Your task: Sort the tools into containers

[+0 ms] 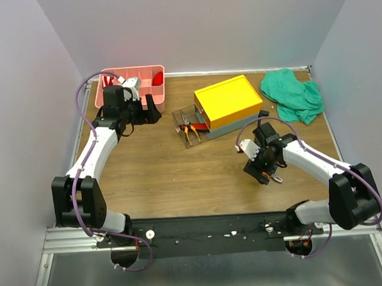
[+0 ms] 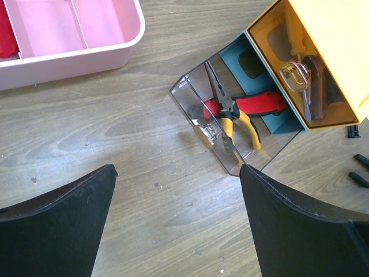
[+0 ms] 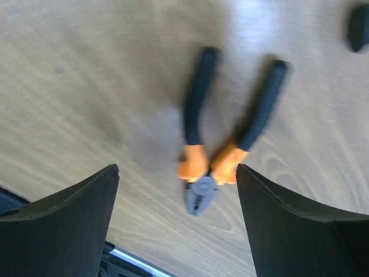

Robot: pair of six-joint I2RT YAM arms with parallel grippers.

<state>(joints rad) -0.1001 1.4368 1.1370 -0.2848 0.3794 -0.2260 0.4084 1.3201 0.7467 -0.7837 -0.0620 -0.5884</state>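
Left to right. The pink plastic compartment tray [image 2: 75, 60] sits at the far left of the wooden worktop [image 1: 180, 175]. Just in front of it we see the left hand [image 2: 176, 173] released, with nothing between its fingers. Ahead of it the grey toolbox with the yellow lid [image 1: 228, 100] has its clear plastic drawer [image 2: 184, 92] pulled out. The drawer holds yellow-handled long-nose pliers [image 2: 233, 118] and a red-and-black cutter [image 2: 253, 104].

Further right, the right hand [image 3: 177, 168] is also released and is poised over the orange-and-black pliers [image 3: 230, 163], which lie loose on the worktop. They sit directly below it, between its two fingers. Their long axis runs across the closing line, with the black handles pointing away. We judge the right arm far the nearer, so it need only descend. The green cloth [image 1: 294, 94] lies at the far right.
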